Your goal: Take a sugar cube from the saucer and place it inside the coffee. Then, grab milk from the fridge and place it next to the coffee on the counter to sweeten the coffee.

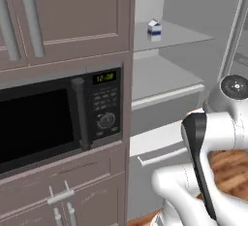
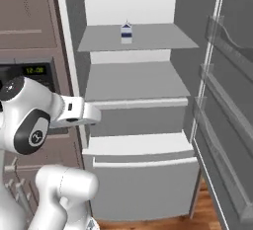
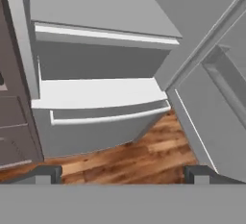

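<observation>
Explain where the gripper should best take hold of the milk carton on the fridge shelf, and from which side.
Probably grip the milk carton across its flat side walls, below the gabled top, coming straight in from the fridge's open front. It stands upright and alone on the upper shelf.

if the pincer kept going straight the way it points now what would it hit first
Probably the pale grey bar-handled fridge drawer, or the wooden floor just in front of it; depth is hard to judge. The open pincer aims low, well below the white gable-top milk carton.
</observation>
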Controlling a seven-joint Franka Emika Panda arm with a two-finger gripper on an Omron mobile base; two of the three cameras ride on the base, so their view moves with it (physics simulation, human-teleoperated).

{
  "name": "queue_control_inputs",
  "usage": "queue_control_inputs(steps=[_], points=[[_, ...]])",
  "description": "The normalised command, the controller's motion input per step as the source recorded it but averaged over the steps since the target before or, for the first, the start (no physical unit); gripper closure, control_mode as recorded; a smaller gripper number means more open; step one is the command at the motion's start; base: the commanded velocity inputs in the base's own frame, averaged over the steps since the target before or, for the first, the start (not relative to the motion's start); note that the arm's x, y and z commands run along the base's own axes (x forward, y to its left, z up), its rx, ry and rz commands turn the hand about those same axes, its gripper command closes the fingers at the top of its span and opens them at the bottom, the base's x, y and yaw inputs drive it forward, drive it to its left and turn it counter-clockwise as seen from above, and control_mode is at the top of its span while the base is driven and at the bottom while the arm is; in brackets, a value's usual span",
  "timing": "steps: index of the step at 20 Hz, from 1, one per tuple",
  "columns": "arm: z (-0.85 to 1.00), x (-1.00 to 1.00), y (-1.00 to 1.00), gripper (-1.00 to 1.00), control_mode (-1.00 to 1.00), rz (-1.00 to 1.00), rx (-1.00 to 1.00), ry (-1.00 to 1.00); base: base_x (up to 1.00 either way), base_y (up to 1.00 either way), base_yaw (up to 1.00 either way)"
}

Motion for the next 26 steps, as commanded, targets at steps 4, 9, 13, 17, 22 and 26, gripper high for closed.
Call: queue_control_inputs(steps=[4,9,13,17,22,26], points=[[0.00,0.00,0.00,-1.00,1.00,0.00,0.00,0.00,0.13,-0.35,0.44],[0.00,0.00,0.00,-1.00,1.00,0.00,0.00,0.00,0.07,-0.53,0.31],[0.00,0.00,0.00,-1.00,1.00,0.00,0.00,0.00,0.49,-0.21,0.16],[0.00,0.00,0.00,-1.00,1.00,0.00,0.00,0.00,0.59,-0.12,0.01],[0.00,0.00,0.00,-1.00,1.00,0.00,0.00,0.00,0.36,-0.66,0.00],[0.00,0.00,0.00,-1.00,1.00,0.00,0.00,0.00,0.44,-0.50,0.00]])
